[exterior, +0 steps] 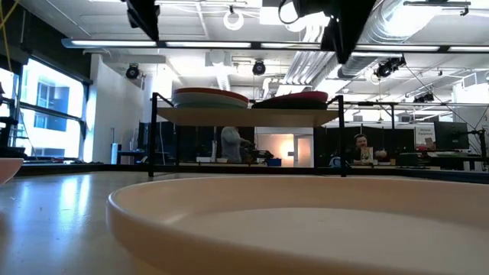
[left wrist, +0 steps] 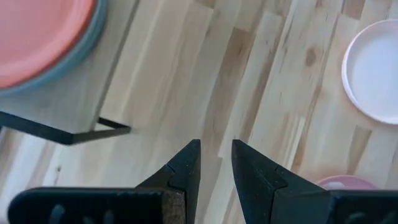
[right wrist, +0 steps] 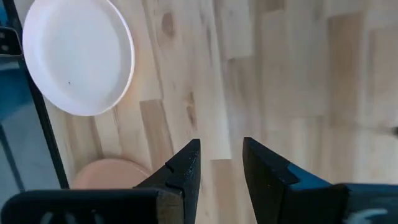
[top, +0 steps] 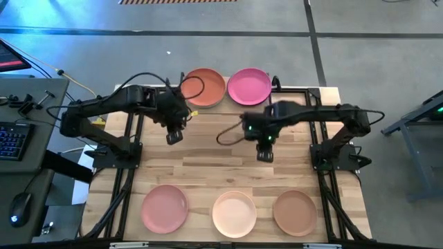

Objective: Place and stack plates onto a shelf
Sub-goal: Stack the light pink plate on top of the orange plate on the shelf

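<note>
The shelf [top: 273, 104] stands at the far edge of the counter [top: 208, 162], its wooden top on thin black legs; two stacks of plates rest on it side by side; the orange plate [top: 205, 86] tops the left stack, and in the left wrist view a grey-green rim [left wrist: 87, 46] shows just under it; the magenta plate [top: 249, 86] tops the right stack; in the low view both stacks sit level on the shelf top, the left one slightly taller.

Three single plates lie in a row along the near edge of the counter, well apart from the shelf: the pink plate [top: 165, 207] on the left, the cream plate [top: 234, 212] in the middle, the tan-brown plate [top: 295, 211] on the right.

The left gripper [top: 174, 136] hangs over bare wood just in front of the shelf's left end; its fingers [left wrist: 186, 165] stand a small gap apart with nothing between them; the right gripper [top: 265, 153] hangs over the middle of the counter, in front of the magenta stack; its fingers [right wrist: 186, 165] are likewise parted and hold nothing.
</note>
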